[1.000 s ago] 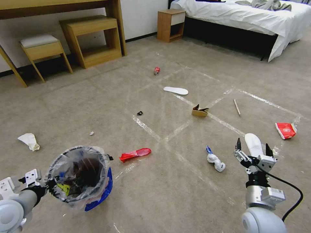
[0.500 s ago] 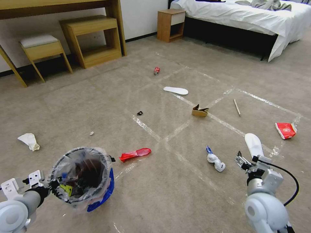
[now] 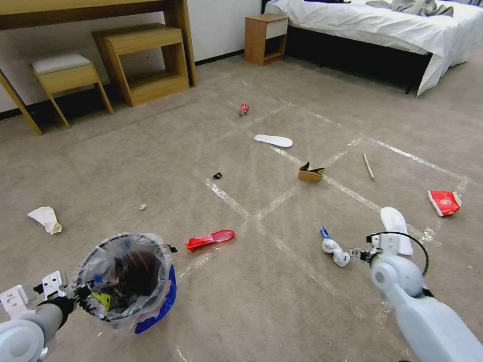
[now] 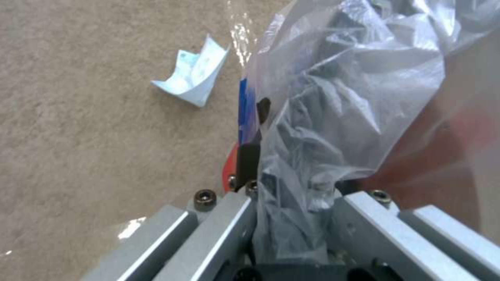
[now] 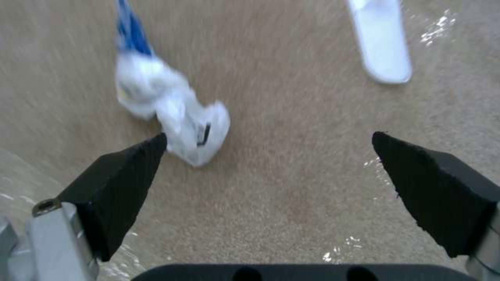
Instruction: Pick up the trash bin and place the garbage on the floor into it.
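The trash bin [image 3: 126,279], dark with a clear bag and a blue patch, hangs at the lower left. My left gripper [image 3: 75,292] is shut on its rim and the trash bin's bag [image 4: 338,97]. My right gripper [image 3: 359,254] is open, pointing down just right of a crumpled white paper [image 3: 334,250]. In the right wrist view that paper [image 5: 172,113] lies by one fingertip [image 5: 151,152], and a white insole [image 5: 380,43] lies farther off. Other garbage on the floor [image 3: 282,281]: a red wrapper [image 3: 210,240], a red packet [image 3: 444,202], cardboard [image 3: 310,172], a stick [image 3: 368,166].
A second insole [image 3: 272,141], a crushed red can [image 3: 244,109] and a white paper [image 3: 46,219] lie farther out. A pale paper scrap [image 4: 195,74] lies beside the bin. A desk with a stool [image 3: 65,75], a nightstand [image 3: 264,37] and a bed [image 3: 382,30] line the back.
My right arm has swung down and to the left, bringing its gripper from beside the near insole to the crumpled white paper. The bin has sunk slightly.
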Controlling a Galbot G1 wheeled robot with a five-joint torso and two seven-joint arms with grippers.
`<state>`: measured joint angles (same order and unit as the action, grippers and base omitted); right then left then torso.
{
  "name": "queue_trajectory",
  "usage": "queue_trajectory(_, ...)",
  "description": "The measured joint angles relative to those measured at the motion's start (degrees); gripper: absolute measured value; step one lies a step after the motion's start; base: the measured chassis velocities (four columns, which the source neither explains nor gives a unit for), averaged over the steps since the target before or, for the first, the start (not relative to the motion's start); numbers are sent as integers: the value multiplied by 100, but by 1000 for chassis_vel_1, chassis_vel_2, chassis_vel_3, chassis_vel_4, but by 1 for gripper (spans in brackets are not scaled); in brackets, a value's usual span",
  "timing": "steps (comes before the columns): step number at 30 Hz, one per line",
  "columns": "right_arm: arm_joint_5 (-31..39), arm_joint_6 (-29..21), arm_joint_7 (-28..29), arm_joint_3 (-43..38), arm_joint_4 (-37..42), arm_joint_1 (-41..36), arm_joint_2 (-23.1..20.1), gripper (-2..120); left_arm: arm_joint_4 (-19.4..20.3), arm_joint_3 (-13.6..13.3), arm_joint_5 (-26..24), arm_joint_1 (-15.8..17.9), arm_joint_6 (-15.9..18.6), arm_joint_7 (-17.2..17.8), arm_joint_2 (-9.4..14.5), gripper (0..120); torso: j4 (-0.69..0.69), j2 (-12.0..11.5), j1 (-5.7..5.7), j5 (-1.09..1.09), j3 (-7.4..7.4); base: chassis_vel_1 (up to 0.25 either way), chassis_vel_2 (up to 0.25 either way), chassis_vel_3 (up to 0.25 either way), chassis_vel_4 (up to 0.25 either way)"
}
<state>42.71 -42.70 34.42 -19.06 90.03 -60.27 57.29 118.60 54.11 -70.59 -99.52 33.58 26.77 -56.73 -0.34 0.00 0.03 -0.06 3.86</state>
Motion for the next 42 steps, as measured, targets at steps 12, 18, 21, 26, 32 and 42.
queue_trajectory(12,-878,603,-679,883,-1548,775,573,100,31,43,98,-111,-76,-14,-158,0,-2,0,0,-2,0,0,0,0,0)
queue_trajectory(18,-1225,824,-924,1082,-2221,1130,926,100,8,64,120,-159,-106,-21,-191,0,-2,0,0,-3,0,0,0,0,0)
queue_trajectory(21,-1482,1061,-1094,1159,-2723,1433,1201,100,-18,96,136,-193,-139,-44,-204,0,-1,0,0,-2,0,0,0,0,0)
queue_trajectory(26,-1752,1258,-1208,1168,-3101,1692,1335,100,-65,117,162,-203,-173,-80,-215,0,0,0,0,-2,0,0,0,0,0)
queue_trajectory(32,-2004,1320,-1248,1151,-3226,1843,1200,100,-151,103,182,-127,-206,-106,-213,0,-1,0,0,-2,-1,0,0,0,0)
queue_trajectory(42,-2757,1617,-1456,1223,-4038,2136,1304,100,-187,49,189,-60,-239,-123,-217,0,0,0,0,-1,-1,0,0,0,0)
